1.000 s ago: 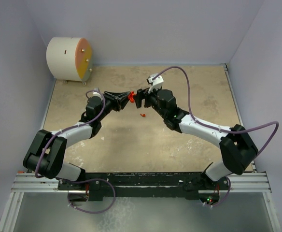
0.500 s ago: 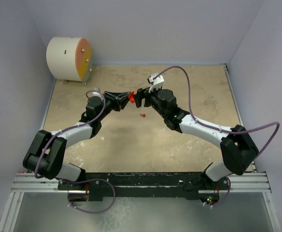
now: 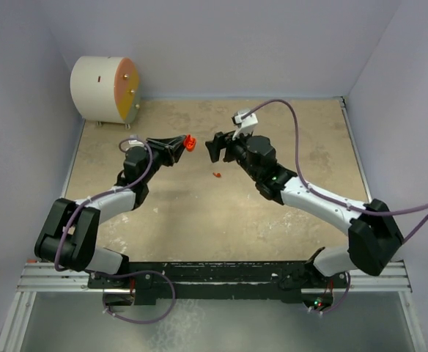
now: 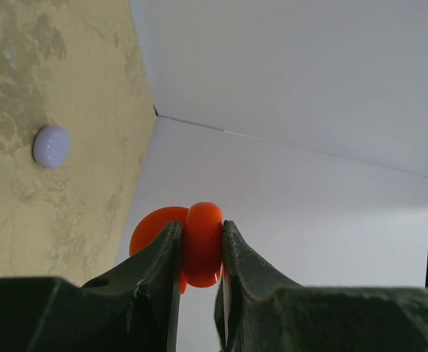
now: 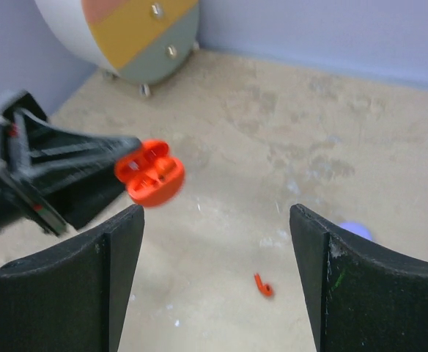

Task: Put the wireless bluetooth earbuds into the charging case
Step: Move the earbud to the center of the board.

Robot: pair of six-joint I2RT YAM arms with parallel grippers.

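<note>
Left gripper [image 4: 201,235] around open charging case [image 5: 149,171]

The top camera looks steeply down from above the near edge across the whole counter [image 3: 199,220]. The left wrist camera, rolled sideways, sits close behind the left gripper [image 4: 201,229]. The right wrist camera faces the far-left corner. All share the red charging case [image 3: 190,141].

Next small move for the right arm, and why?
Probably lower the right gripper onto the red earbud lying on the table: its jaws stand open and empty, while the left gripper holds the open red case.
</note>
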